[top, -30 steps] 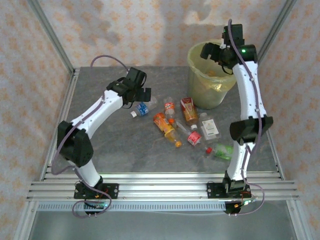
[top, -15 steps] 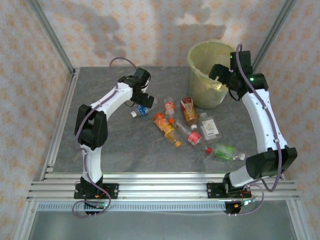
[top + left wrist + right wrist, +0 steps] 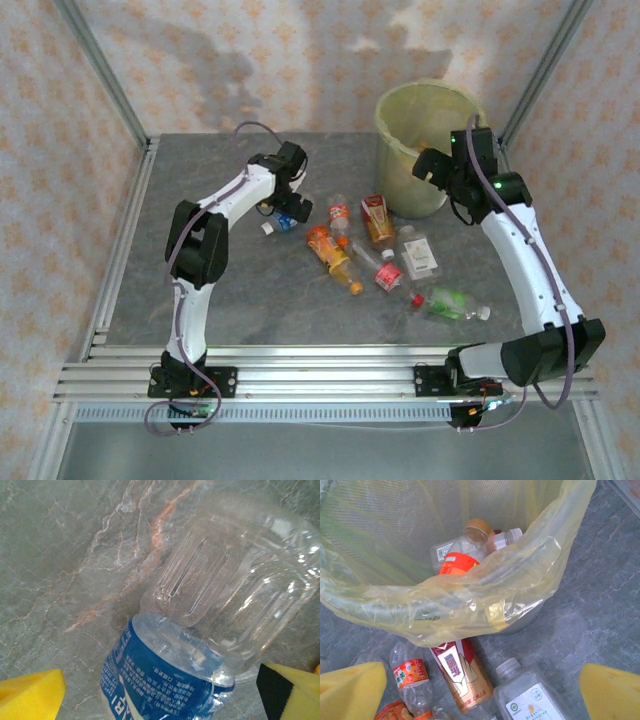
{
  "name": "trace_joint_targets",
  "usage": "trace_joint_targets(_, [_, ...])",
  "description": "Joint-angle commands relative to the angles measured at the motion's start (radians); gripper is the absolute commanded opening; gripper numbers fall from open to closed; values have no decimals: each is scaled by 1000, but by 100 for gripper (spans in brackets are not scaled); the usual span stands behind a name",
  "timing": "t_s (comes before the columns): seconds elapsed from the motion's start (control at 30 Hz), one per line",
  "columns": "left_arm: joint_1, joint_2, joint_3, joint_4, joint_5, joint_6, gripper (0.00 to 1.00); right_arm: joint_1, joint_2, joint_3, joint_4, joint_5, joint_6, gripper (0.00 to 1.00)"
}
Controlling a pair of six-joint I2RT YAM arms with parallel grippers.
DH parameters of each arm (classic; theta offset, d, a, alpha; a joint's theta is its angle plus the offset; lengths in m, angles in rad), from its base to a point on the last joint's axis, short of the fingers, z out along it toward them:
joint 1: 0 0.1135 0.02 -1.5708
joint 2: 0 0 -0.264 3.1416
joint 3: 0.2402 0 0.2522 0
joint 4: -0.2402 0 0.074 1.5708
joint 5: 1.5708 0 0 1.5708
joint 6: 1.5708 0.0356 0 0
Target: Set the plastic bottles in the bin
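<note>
My left gripper (image 3: 289, 207) is open and low over a clear bottle with a blue label (image 3: 283, 221). In the left wrist view that bottle (image 3: 165, 675) lies between the yellow pads (image 3: 30, 696), apart from both. My right gripper (image 3: 447, 178) hangs open and empty at the near right side of the pale yellow bin (image 3: 400, 130). In the right wrist view the bagged bin (image 3: 470, 602) holds bottles, one with an orange label (image 3: 455, 562). A red-and-gold bottle (image 3: 460, 672) and a clear square bottle (image 3: 532, 700) lie below the right gripper (image 3: 482, 696).
Several more bottles lie mid-table: an orange one (image 3: 333, 255), an orange-labelled clear one (image 3: 339, 213), a red-labelled one (image 3: 388, 275) and a green one (image 3: 445, 302). Metal frame posts stand at the back corners. Bare grey table (image 3: 220, 300) lies at the near left.
The right gripper has come away from above the bin, down toward its near right side. The left arm has folded in and its gripper has settled over the blue-labelled bottle.
</note>
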Motion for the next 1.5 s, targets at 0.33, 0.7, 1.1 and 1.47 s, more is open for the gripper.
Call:
trace_joint_targets(0.33, [60, 34, -37, -17, -27, -130, 95, 26, -27, -48, 51, 34, 29, 99])
trace_joint_targets(0.7, [75, 26, -104, 7, -4, -223, 91, 35, -24, -69, 84, 7, 40, 99])
trace_joint_targets(1.1, [75, -11, -136, 78, 15, -233, 62, 45, -26, -95, 122, -19, 50, 99])
trace_joint_targets(1.47, [72, -152, -223, 180, 53, -245, 52, 57, -39, -120, 170, -78, 59, 99])
